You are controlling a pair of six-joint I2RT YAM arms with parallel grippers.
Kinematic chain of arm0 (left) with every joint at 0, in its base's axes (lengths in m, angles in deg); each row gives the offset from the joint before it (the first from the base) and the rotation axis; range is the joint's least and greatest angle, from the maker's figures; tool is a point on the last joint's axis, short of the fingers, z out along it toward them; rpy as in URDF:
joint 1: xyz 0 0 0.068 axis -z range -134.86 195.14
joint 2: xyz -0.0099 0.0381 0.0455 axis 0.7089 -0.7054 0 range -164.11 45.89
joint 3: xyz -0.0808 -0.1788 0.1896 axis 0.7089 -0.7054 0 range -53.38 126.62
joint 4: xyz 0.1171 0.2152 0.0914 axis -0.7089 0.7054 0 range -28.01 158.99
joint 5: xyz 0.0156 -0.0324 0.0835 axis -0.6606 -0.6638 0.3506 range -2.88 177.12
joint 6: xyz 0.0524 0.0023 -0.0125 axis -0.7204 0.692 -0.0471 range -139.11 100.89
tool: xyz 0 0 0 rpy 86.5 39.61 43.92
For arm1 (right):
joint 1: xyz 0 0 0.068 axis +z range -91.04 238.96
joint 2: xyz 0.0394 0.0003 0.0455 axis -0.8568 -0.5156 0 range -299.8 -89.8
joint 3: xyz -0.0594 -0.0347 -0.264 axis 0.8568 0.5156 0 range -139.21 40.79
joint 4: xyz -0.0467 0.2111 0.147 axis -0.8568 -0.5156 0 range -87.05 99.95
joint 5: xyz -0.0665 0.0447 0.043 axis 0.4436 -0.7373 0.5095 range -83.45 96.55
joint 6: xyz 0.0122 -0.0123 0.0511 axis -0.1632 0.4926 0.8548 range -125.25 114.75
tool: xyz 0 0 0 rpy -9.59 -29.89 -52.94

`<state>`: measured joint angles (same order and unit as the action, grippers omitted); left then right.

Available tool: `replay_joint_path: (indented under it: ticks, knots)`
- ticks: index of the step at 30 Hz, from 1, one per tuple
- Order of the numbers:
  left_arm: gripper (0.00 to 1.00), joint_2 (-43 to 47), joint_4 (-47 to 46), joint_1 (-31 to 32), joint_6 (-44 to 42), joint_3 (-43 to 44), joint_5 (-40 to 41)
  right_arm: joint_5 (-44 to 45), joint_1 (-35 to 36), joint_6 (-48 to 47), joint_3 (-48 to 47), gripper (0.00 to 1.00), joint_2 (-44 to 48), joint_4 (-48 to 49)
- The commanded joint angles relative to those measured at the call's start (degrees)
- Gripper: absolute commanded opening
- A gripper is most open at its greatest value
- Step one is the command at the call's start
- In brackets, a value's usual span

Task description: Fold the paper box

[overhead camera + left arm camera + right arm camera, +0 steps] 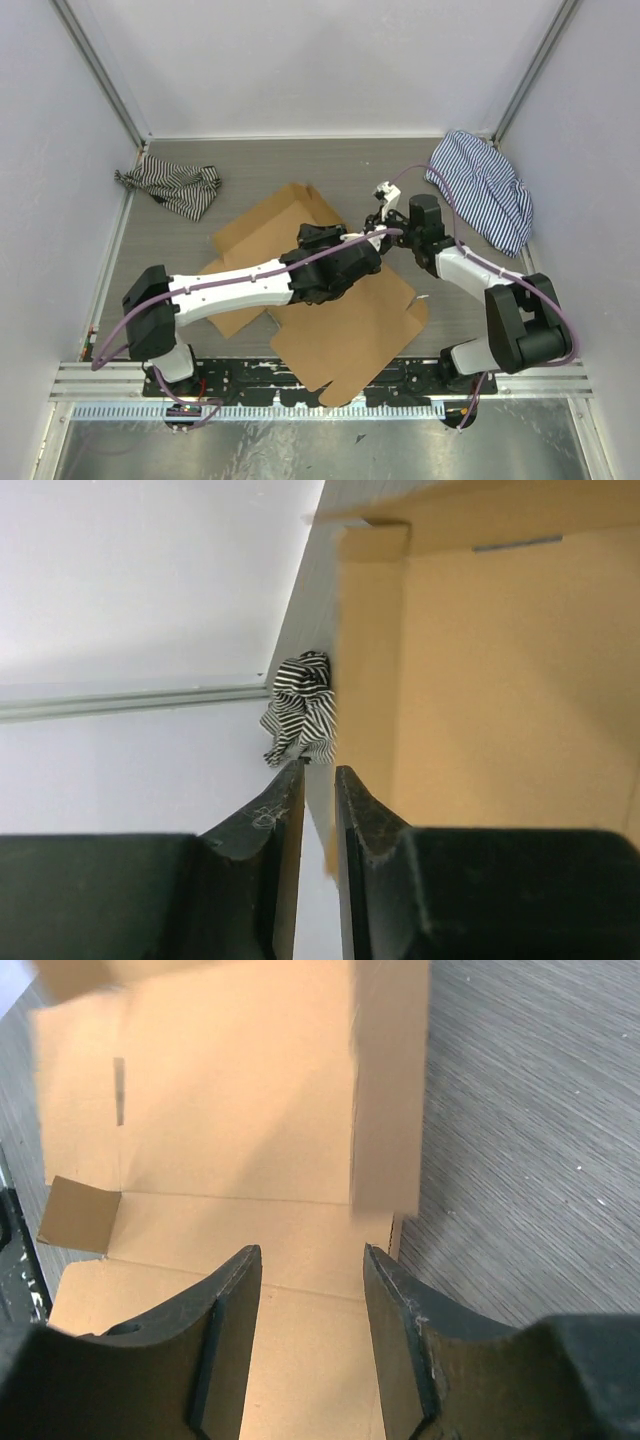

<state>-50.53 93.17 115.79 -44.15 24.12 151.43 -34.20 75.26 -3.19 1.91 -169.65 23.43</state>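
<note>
Brown paper box on tabletop; left claw slightly open above it, right claw open above.

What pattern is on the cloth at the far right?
The cloth has thin blue-and-white stripes; best in the top view.

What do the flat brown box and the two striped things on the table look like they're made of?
Paper box: brown cardboard, probably corrugated, matte, with creases and cut flaps. Black-and-white cloth and blue-striped cloth: soft fabric, likely cotton, crumpled in folds.
</note>
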Motion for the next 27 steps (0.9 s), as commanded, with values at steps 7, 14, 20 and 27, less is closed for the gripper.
replay_joint_path:
  ticks: [7, 14, 20, 27]
  knots:
    - [0.62, 5.09, 5.3, -6.63, 11.83, 3.05, -5.97, -0.89, -0.37, -2.42, -6.91, 0.51, -2.54, -0.04]
    - [0.73, 11.92, 10.29, -25.46, 30.95, 4.98, -26.97, 10.97, -0.47, -2.71, -21.66, 0.54, -9.7, -10.96]
    - [0.79, 12.2, 9.53, -33.05, 36.66, 2.89, -39.5, 10.29, -3.26, 6.86, -43.05, 1.0, -29.02, -22.75]
    - [0.82, 7.93, 13.06, -41.97, 45.11, 2.48, -45.4, 15.76, 0.5, 9.74, -41.84, 1.0, -28.91, -19.74]
